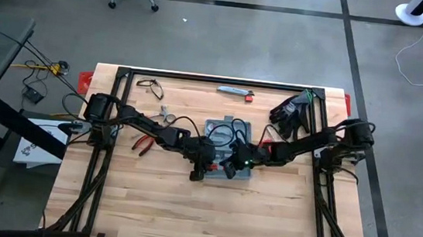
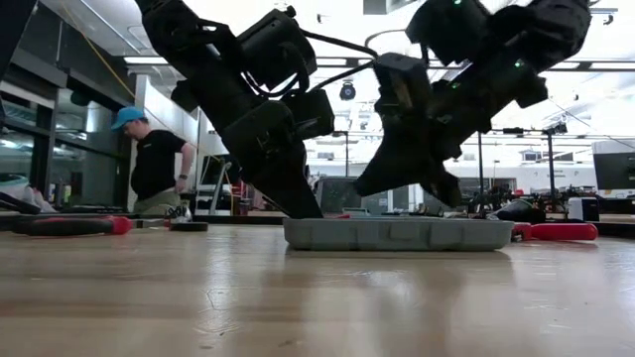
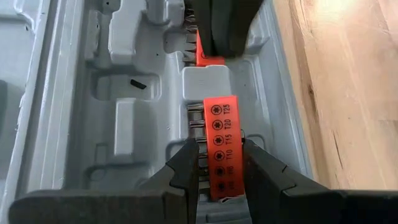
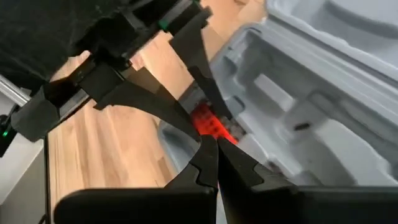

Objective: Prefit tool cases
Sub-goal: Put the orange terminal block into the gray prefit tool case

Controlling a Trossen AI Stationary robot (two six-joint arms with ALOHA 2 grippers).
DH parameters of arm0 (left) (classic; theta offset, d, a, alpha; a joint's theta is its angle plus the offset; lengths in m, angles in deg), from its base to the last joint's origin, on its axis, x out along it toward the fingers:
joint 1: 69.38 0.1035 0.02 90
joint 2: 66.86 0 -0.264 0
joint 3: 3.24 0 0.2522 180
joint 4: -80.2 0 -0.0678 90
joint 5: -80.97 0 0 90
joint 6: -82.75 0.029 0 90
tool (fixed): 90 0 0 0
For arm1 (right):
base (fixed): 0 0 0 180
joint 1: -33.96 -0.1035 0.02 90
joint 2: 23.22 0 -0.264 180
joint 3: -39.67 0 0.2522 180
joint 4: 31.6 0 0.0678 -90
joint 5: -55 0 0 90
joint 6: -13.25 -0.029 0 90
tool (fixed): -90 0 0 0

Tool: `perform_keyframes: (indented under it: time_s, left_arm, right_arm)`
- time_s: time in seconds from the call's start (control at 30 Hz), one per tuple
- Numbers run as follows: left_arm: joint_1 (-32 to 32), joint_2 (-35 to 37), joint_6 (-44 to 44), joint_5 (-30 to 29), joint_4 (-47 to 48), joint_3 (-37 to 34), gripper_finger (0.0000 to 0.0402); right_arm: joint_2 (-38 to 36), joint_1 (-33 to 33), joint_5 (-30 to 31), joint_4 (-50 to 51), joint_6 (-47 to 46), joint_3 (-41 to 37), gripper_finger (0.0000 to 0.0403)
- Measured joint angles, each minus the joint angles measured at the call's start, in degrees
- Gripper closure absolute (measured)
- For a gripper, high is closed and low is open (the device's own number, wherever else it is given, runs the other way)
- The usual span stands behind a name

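The grey-blue tool case [image 1: 229, 140] lies open on the wooden table, its moulded recesses [image 3: 118, 118] facing up. In the recess along the case's edge sits an orange bit holder [image 3: 221, 143] printed with T sizes. My left gripper [image 3: 221, 152] holds it. A second orange piece [image 3: 208, 57] lies farther along the same recess, under my right gripper [image 4: 210, 146], which is shut. In the low view only my left arm reaches down into the case tray [image 2: 397, 233]. My left gripper pinches the orange bit holder between its two fingers, on the long sides [image 3: 211, 168] near its end. The fingers slant down and lie along the strip. The holder sits in the case's recess. My right gripper has its shut fingertips [image 4: 205, 158] slanting down in the air above the case.
Red-handled pliers [image 1: 143, 145] lie left of the case, black gloves [image 1: 290, 110] at the far right, a slim grey bar [image 1: 233, 92] at the far edge. A person [image 2: 154, 164] stands in the room beyond. Bare wood lies toward the near edge [image 1: 202, 211].
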Motion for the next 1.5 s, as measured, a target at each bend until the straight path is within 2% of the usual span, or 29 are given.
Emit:
perform_keyframes:
  time_s: [0.13,0.43,0.73,1.17,1.5]
  left_arm:
    - [0.0,0.0,0.0,-0.1,0.1,0.0,0.0321]
    - [0.0,0.0,0.0,-0.6,0.3,0.0,0.0321]
    - [-0.1,0.0,0.0,-1.0,0.4,0.0,0.0319]
    - [1.2,1.3,-0.2,-1.8,2.0,3.9,0.0248]
    - [2.5,3.2,-2.9,1.4,9.2,6.5,0.0234]
  right_arm:
    - [2.2,0.0,-1.4,0.2,2.1,2.5,0.0403]
    - [7.1,0.0,-1.5,10.7,7.7,9.9,0.0403]
    - [8.2,0.0,-1.8,11.5,7.5,10.3,0.0403]
    - [8.3,0.0,-2.1,15.2,8.9,10.2,0.0403]
    - [10.4,-0.7,-2.3,15.9,9.2,10.2,0.0403]
